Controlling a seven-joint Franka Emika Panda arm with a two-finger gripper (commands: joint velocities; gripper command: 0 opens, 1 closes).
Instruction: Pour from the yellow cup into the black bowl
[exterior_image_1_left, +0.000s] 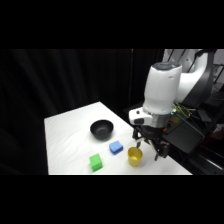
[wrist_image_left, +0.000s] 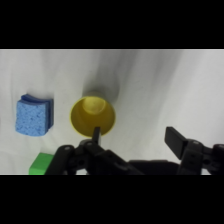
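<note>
1. Over the near right part of the table, the gripper (exterior_image_1_left: 148, 148) hangs from the white arm (exterior_image_1_left: 162, 87), and its fingers are spread wide apart.
2. One finger (wrist_image_left: 96, 133) reaches the rim of the yellow cup (wrist_image_left: 93, 117) in the wrist view, at the side of the cup nearest the camera; I cannot tell if it really touches the rim.
3. The other finger (wrist_image_left: 176, 140) stands well away from the cup, over bare white cloth, so the cup is not between the two fingers.
4. The yellow cup (exterior_image_1_left: 134, 156) stands upright on the white table (exterior_image_1_left: 67, 140), near the front edge and just beside the gripper in the side view.
5. The wrist view looks down into the cup; what is inside it I cannot tell.
6. A blue block (exterior_image_1_left: 116, 147) lies near the cup, between the cup and the black bowl (exterior_image_1_left: 102, 129).
7. In the wrist view the blue block (wrist_image_left: 34, 115) is at the left of the cup and does not touch it.
8. A green block (exterior_image_1_left: 96, 162) lies near the front edge of the table, apart from the blue block and from the cup.
9. Only a corner of the green block (wrist_image_left: 41, 164) shows in the wrist view, beside the black linkage of the gripper.
10. The black bowl stands upright further back on the table, well apart from the cup and from the gripper.
</note>
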